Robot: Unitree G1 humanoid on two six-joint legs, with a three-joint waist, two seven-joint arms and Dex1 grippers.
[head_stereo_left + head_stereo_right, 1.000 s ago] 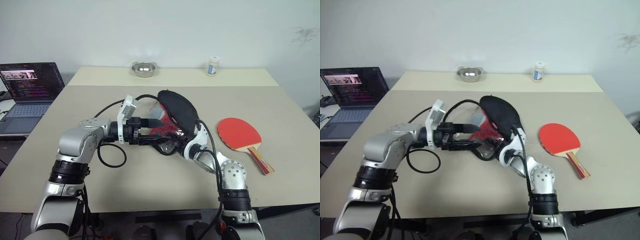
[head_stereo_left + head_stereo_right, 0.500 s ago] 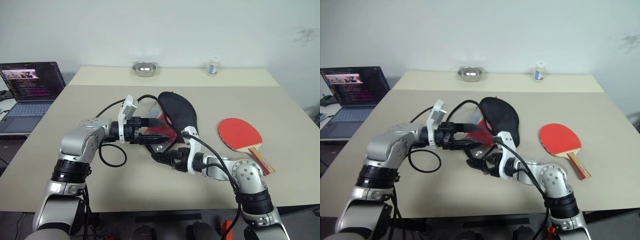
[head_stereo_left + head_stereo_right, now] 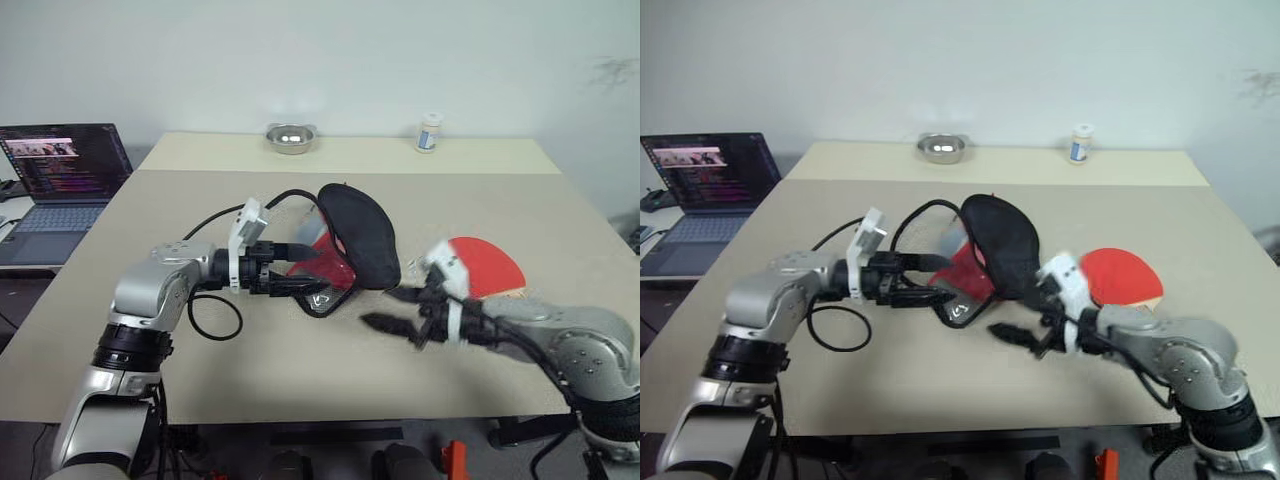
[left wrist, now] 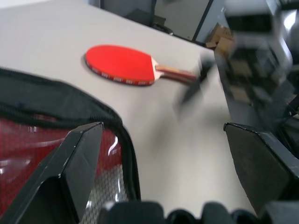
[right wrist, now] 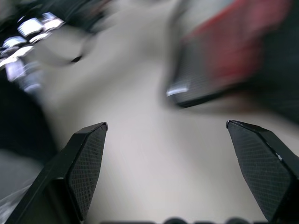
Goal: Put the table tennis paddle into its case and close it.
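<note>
Tabletop (image 3: 200, 350): open case (image 3: 355, 240), paddle (image 3: 490, 265) outside.

- A beige table (image 3: 300, 370), with a second paler table (image 3: 350, 152) butted against its far edge.
- A small metal bowl (image 3: 288, 137) on the far table.
- A small white bottle (image 3: 428, 132) there too, well apart from the bowl.
- An open laptop (image 3: 55, 185) off to the left, screen lit.

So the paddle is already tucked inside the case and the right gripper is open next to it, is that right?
Not quite. The table tennis paddle lies bare on the table, outside the case, as the left wrist view shows. The rest holds: the right gripper is open beside the case.
</note>
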